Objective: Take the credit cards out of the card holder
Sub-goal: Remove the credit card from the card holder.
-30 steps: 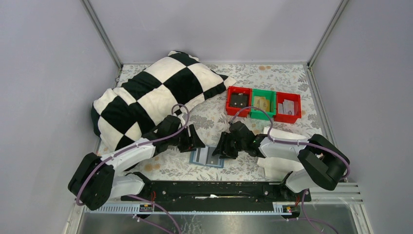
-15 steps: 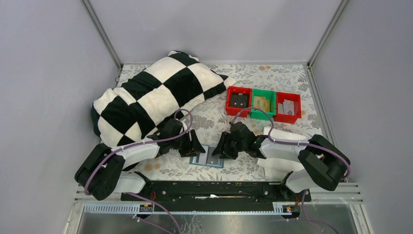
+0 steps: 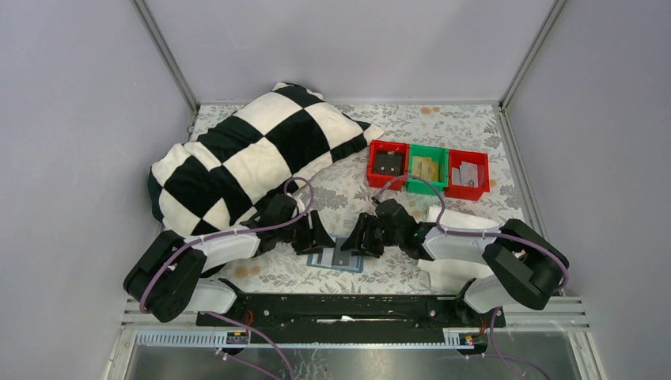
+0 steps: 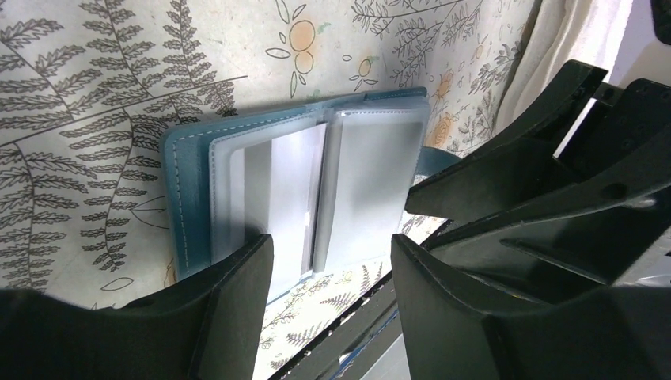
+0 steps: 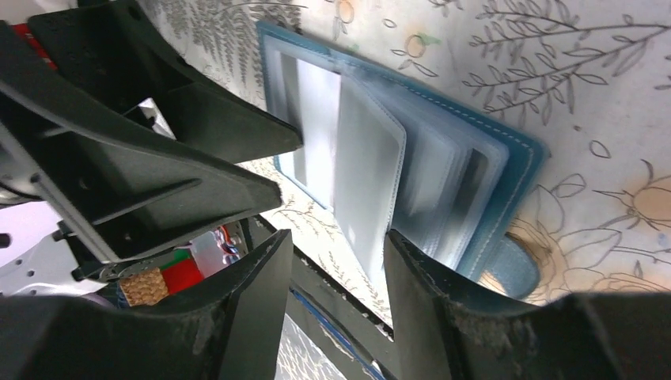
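Grey walls (image 3: 340,47) ring the flowery cloth (image 3: 443,127). A checkered pillow (image 3: 253,150) and bins (image 3: 428,147) sit behind. My left gripper (image 4: 331,257) and right gripper (image 5: 336,245), fingers spread, crowd the open card holder (image 4: 186,198).

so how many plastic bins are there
3, side by side at the far right, touching: a red bin on the left, a green bin in the middle, a second red bin on the right. The pillow could hide more.
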{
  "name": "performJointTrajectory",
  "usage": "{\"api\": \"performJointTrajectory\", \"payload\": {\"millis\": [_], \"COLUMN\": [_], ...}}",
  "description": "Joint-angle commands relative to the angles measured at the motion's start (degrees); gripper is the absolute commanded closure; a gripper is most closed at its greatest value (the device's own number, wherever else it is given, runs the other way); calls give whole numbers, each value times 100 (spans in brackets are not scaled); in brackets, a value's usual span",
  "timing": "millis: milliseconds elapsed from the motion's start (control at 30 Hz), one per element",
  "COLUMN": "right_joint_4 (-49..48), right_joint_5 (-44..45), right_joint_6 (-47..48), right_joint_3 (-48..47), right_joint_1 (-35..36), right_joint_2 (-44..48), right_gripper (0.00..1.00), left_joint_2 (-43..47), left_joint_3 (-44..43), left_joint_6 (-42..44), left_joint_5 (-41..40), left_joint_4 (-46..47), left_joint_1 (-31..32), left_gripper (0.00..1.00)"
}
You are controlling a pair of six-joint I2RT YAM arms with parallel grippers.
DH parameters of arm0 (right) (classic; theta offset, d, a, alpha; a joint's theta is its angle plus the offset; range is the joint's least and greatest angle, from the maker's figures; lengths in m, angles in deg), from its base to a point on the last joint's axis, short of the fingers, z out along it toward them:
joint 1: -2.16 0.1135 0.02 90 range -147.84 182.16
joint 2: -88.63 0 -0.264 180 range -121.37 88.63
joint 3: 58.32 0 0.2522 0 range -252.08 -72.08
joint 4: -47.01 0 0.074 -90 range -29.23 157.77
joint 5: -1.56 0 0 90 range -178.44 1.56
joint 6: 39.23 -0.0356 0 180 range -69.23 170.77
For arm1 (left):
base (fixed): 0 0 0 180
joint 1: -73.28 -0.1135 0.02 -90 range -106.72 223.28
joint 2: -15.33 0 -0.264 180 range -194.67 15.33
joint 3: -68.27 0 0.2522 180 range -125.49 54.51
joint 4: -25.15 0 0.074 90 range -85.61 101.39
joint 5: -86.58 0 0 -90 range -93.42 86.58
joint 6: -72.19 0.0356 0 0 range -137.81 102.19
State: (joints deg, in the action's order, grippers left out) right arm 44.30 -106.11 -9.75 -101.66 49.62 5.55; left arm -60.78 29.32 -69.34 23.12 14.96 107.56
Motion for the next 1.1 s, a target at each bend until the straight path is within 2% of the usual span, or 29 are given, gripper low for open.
{"api": "performJointTrajectory", "payload": {"millis": [0, 267, 467, 700, 933, 1067], "right_joint_4": [-697, -1414, -1208, -1433, -1650, -1004], "right_joint_5": [-124, -340, -451, -639, -848, -656], "right_joint_6": [-12, -67, 174, 152, 38, 390], "right_joint_3": [-19, 17, -410, -805, -1218, -1330], "right_joint_1": [44, 51, 49, 123, 279, 223], "right_joint_2": [292, 237, -77, -749, -1512, -1217], "right_gripper": [47, 46, 46, 47, 47, 47], "left_joint_2": [-79, 144, 933, 1756, 2064, 2027], "left_joint_3": [142, 57, -633, -1418, -1351, -1264], "left_joint_6": [36, 57, 429, 719, 573, 622], "left_joint_5": [-130, -117, -292, -648, -651, -466], "left_joint_4": [59, -62, -1349, -2538, -2602, -2575], "left_joint_1": [17, 2, -426, -1072, -1196, -1196], "left_gripper": [39, 39, 37, 34, 33, 33]}}
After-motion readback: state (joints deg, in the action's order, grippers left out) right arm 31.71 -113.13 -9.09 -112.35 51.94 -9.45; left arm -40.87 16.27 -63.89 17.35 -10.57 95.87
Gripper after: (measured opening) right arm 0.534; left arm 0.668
